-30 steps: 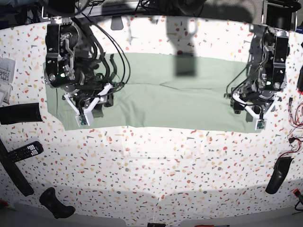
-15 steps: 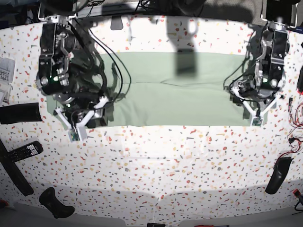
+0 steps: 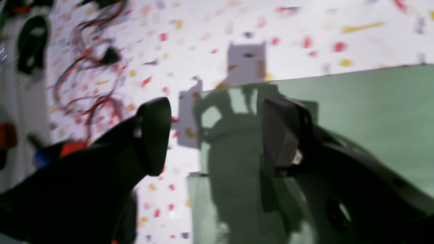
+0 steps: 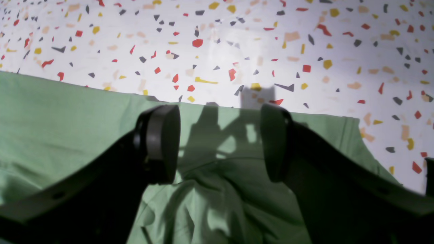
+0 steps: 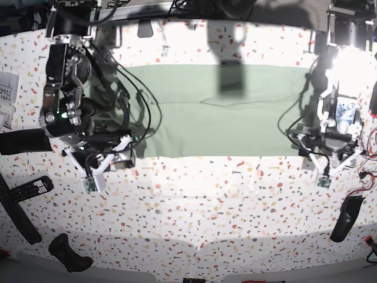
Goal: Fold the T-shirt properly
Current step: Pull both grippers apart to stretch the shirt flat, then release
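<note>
The table (image 5: 194, 200), white with coloured flecks, fills the base view, and the T-shirt (image 5: 218, 127) lies flat across its far half as a long pale green band, a crease running along the middle.

At the shirt's left end in the base view is the right arm (image 5: 65, 88), its right gripper (image 4: 218, 142) hanging over the shirt's near corner. Its jaws are spread wide with nothing between them; below them the cloth is bunched into soft folds, and the shirt's edge runs just beyond the fingertips.

At the shirt's opposite end, the left arm (image 5: 339, 100) stands in bright glare. The left gripper (image 3: 217, 135) is also spread apart and empty, straddling the shirt's end edge: one finger (image 3: 154, 135) over bare table, the other over green cloth.

Off the shirt's left end lie a black remote (image 5: 32, 188) and other dark items; past its right end, red and black wires (image 3: 91, 78).
</note>
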